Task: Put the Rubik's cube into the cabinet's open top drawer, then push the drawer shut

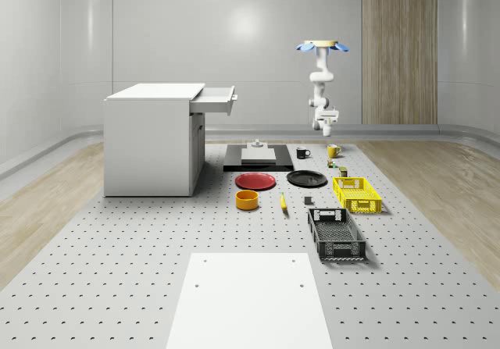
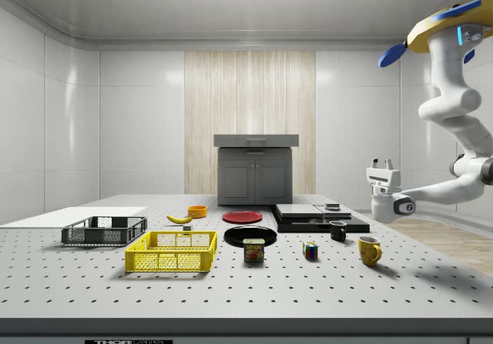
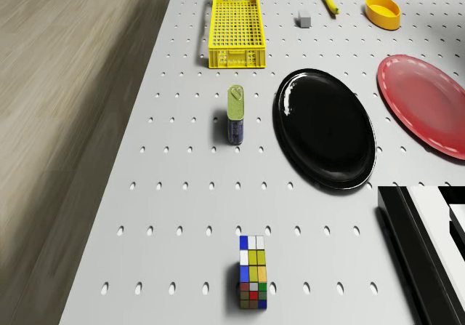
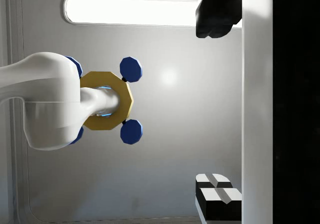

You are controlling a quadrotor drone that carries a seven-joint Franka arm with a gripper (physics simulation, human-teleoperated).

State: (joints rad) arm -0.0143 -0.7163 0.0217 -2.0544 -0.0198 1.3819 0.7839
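One cabinet (image 1: pixel 148 140) stands at the whole-scene view's left, its top drawer (image 1: pixel 216 99) pulled out toward the right and still to be filled. Further right on the table (image 1: pixel 117 271) lie a red plate (image 1: pixel 255 180) and a black plate (image 1: pixel 306 178). Beyond them is the cube (image 2: pixel 310 250), resting on the table between a can (image 2: pixel 253 249) and a yellow mug (image 2: pixel 369 249), apart from both. The drone (image 1: pixel 321 47) hovers high over that right-hand stretch of table. Its arm is folded so the hand (image 2: pixel 381 162) points upward, fingers spread wide and holding nothing, well above the cube.

The cube is probably light and rigid, with smooth, slightly slippery faces and layers that may twist. I would grip two opposite flat faces at mid-height, square on, never across the corners.
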